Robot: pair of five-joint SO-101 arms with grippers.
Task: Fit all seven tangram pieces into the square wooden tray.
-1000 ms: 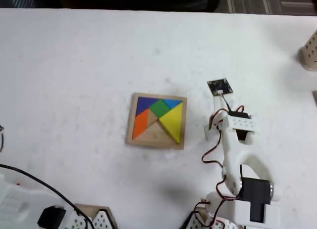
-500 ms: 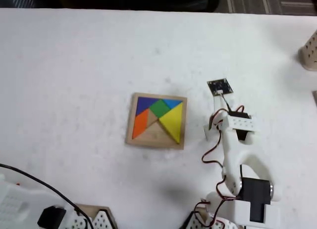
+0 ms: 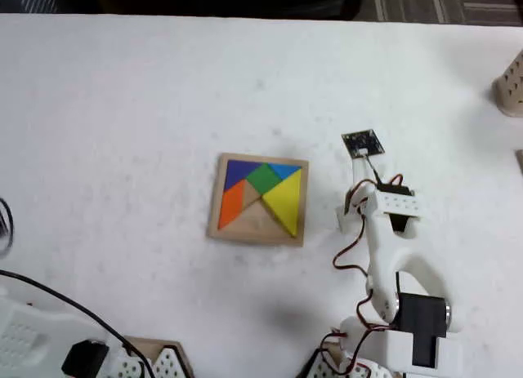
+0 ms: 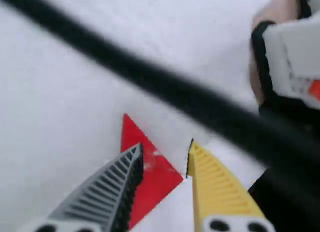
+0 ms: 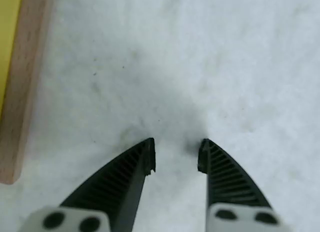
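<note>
Centrally on the white surface sits the square wooden tray, holding coloured tangram pieces. A red triangle lies on the surface between the left hand's spread fingers. The right hand, likewise open, hovers just beside the tray's edge.

Red triangle: one side is hidden under the grey finger of my left claw.
Cable: a blurred black band across my left wrist's sight.
Wooden tray: cut off at my right wrist picture's edge, one rim strip showing.
Yellow piece: a sliver, the rest cut off.
</note>
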